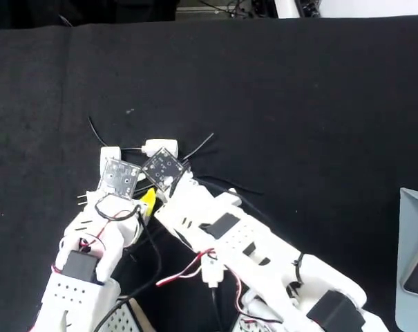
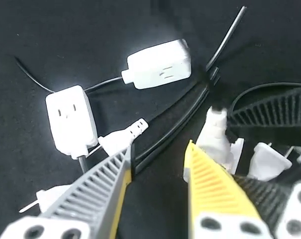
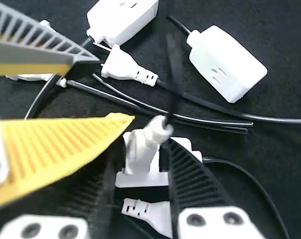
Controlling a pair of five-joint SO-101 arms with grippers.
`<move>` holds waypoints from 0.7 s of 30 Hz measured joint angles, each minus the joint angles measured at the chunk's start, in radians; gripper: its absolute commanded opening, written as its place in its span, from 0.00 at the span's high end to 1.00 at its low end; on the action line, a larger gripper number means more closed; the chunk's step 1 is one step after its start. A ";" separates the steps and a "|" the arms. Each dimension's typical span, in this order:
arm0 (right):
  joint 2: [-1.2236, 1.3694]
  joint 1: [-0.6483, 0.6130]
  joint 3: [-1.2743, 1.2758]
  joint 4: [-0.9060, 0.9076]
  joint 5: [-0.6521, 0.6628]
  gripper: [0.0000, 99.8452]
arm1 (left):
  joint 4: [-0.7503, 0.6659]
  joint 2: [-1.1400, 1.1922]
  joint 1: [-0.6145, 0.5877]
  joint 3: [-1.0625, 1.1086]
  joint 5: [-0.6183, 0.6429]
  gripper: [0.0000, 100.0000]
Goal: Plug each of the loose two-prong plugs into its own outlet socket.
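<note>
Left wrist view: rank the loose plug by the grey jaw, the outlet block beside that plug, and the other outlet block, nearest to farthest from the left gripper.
1. Loose plug, right by the grey jaw of the left gripper.
2. Outlet block beside that plug, slightly farther out.
3. Other outlet block, farthest, ahead of both jaws.

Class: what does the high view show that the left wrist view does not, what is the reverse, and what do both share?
High view alone: both arms' white bodies and a grey object off to the right. Left wrist view alone: the slots in the socket faces and a loose white plug lying beside the left outlet socket. Shared: that socket, the right outlet socket, black cables, the black table and the yellow finger of the left gripper.
</note>
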 measured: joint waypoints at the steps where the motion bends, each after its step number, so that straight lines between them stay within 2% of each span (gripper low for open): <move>1: 0.005 0.006 0.005 0.005 -0.002 0.89 | 0.000 0.002 0.003 0.000 -0.003 0.82; 3: 0.014 0.018 0.015 0.008 -0.008 0.89 | 0.002 0.006 0.005 0.002 -0.003 0.82; 7: 0.014 0.023 0.015 0.012 -0.006 0.99 | 0.000 0.006 0.003 0.002 -0.005 0.82; 18: 0.014 0.028 0.015 0.008 -0.006 0.99 | 0.000 0.006 0.002 0.002 -0.005 0.82; 21: 0.014 0.028 0.015 0.008 0.037 0.99 | 0.000 0.006 -0.049 0.002 -0.005 0.82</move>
